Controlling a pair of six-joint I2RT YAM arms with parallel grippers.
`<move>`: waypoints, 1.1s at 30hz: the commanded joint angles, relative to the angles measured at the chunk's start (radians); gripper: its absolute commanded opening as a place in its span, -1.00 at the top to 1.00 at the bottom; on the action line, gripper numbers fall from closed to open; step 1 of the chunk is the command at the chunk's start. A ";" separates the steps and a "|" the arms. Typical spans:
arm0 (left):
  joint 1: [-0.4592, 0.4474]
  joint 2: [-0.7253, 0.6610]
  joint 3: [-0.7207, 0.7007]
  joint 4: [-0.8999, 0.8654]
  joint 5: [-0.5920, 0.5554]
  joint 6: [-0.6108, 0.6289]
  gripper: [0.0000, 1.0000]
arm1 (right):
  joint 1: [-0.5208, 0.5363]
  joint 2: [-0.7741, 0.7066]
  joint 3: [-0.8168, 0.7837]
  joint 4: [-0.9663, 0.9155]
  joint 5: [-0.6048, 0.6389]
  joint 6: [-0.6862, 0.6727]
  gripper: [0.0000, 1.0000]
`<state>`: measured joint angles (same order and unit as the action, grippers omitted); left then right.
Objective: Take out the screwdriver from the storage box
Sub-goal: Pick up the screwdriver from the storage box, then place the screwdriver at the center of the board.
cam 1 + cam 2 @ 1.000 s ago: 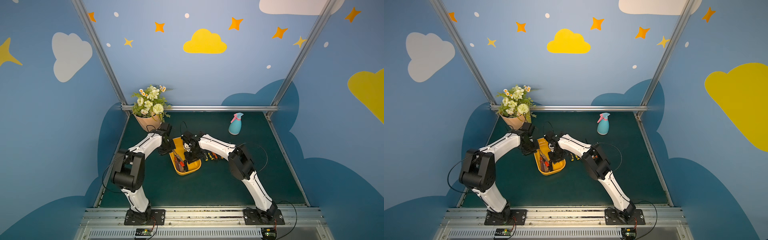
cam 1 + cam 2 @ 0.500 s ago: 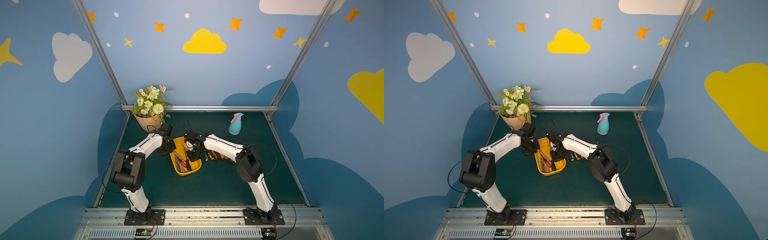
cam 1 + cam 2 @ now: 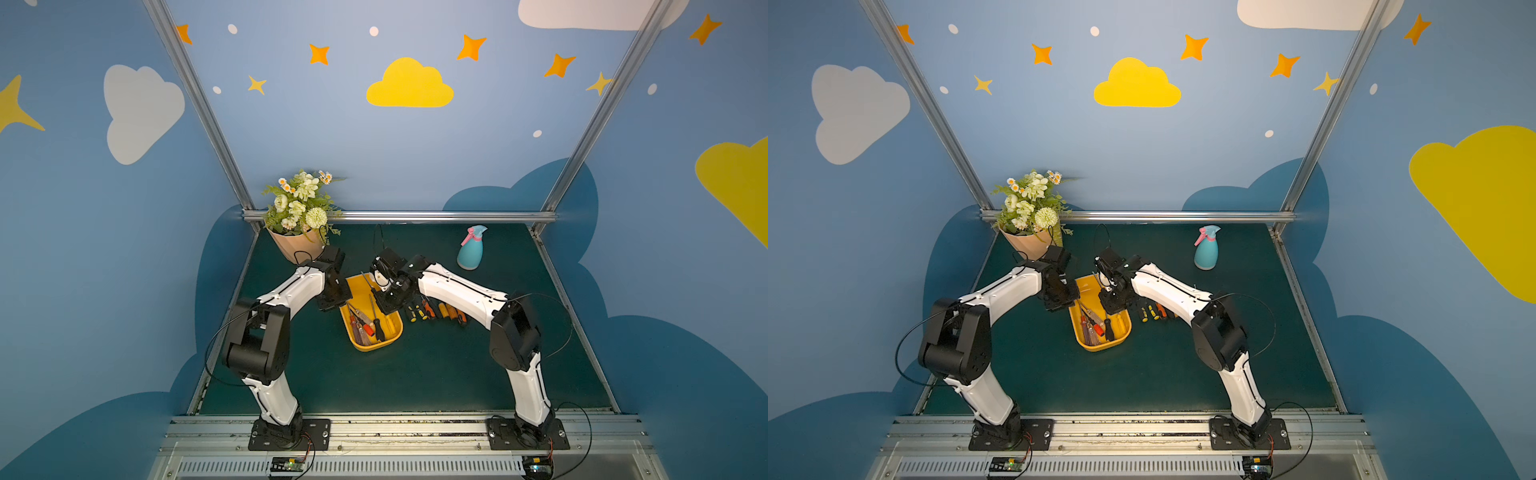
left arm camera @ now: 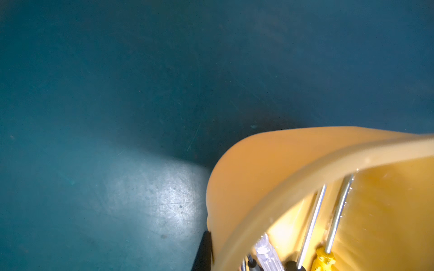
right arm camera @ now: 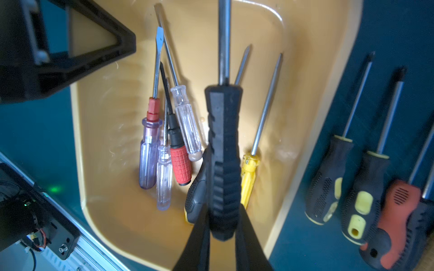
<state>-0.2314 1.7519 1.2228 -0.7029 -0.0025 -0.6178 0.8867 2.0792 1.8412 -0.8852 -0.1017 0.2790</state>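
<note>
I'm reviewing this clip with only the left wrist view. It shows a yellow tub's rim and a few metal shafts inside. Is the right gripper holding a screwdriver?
Observer: Yes. The right gripper is shut on a black ribbed-handled screwdriver.
Operator: Is it out of the tub?
Observer: Not yet. It hangs over the inside of the yellow plastic storage tub, above the other screwdrivers lying there.
Operator: Are any lying outside the tub?
Observer: Yes. A row of rubber-grip screwdrivers lies on the dark green mat beside the tub, on the robot's right.
</note>
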 commanded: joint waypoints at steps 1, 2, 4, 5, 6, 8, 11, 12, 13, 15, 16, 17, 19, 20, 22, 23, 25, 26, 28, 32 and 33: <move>0.007 -0.023 -0.005 -0.003 0.018 -0.010 0.95 | -0.012 -0.061 -0.018 0.004 0.028 -0.009 1.00; 0.008 -0.023 -0.005 -0.003 0.016 -0.010 0.95 | -0.013 -0.067 -0.024 0.005 0.030 -0.009 1.00; 0.009 -0.024 -0.005 -0.006 0.012 -0.007 0.95 | -0.018 -0.081 -0.036 0.005 0.038 -0.007 1.00; 0.012 -0.024 -0.006 -0.007 0.010 -0.007 0.95 | -0.021 -0.088 -0.045 0.004 0.042 -0.006 1.00; 0.014 -0.026 -0.008 -0.007 0.009 -0.006 0.95 | -0.025 -0.096 -0.054 0.004 0.047 -0.004 1.00; 0.019 -0.027 -0.011 -0.007 0.010 -0.005 0.95 | -0.033 -0.111 -0.073 0.005 0.055 0.000 1.00; 0.023 -0.032 -0.018 -0.012 0.007 -0.002 0.95 | -0.045 -0.134 -0.109 0.010 0.070 0.006 1.00; 0.024 -0.035 -0.022 -0.013 0.005 -0.002 0.95 | -0.049 -0.141 -0.122 0.012 0.074 0.006 1.00; 0.027 -0.039 -0.027 -0.012 0.003 -0.003 0.95 | -0.053 -0.146 -0.132 0.014 0.078 0.008 1.00; 0.034 -0.051 -0.038 -0.012 0.001 -0.003 0.95 | -0.061 -0.154 -0.153 0.014 0.086 0.010 1.00; 0.038 -0.055 -0.042 -0.013 0.000 -0.003 0.95 | -0.065 -0.153 -0.160 0.014 0.088 0.013 1.00; 0.043 -0.061 -0.048 -0.014 -0.001 -0.001 0.95 | -0.069 -0.151 -0.166 0.012 0.087 0.015 1.00; 0.050 -0.071 -0.055 -0.016 -0.003 0.003 0.95 | -0.075 -0.142 -0.177 0.010 0.083 0.017 1.00; 0.055 -0.077 -0.057 -0.019 -0.004 0.004 0.95 | -0.078 -0.132 -0.178 0.005 0.080 0.018 1.00; 0.062 -0.086 -0.063 -0.023 -0.007 0.007 0.95 | -0.082 -0.102 -0.173 -0.013 0.076 0.022 1.00; 0.065 -0.090 -0.066 -0.023 -0.008 0.006 0.95 | -0.084 -0.088 -0.167 -0.025 0.073 0.028 1.00; 0.071 -0.096 -0.069 -0.025 -0.007 0.009 0.95 | -0.085 -0.061 -0.163 -0.035 0.065 0.035 1.00; 0.073 -0.098 -0.072 -0.024 -0.007 0.010 0.95 | -0.085 -0.049 -0.162 -0.035 0.063 0.043 1.00; 0.076 -0.098 -0.075 -0.024 -0.007 0.010 0.95 | -0.085 -0.028 -0.157 -0.035 0.052 0.057 1.00; 0.078 -0.092 -0.075 -0.021 0.002 0.009 0.95 | -0.086 0.030 -0.123 -0.047 0.039 0.082 1.00; 0.078 -0.091 -0.072 -0.020 0.005 0.010 0.95 | -0.086 0.046 -0.110 -0.054 0.034 0.088 1.00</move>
<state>-0.1570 1.6875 1.1488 -0.7151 -0.0288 -0.6106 0.8036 2.0918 1.6821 -0.9031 -0.0498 0.3355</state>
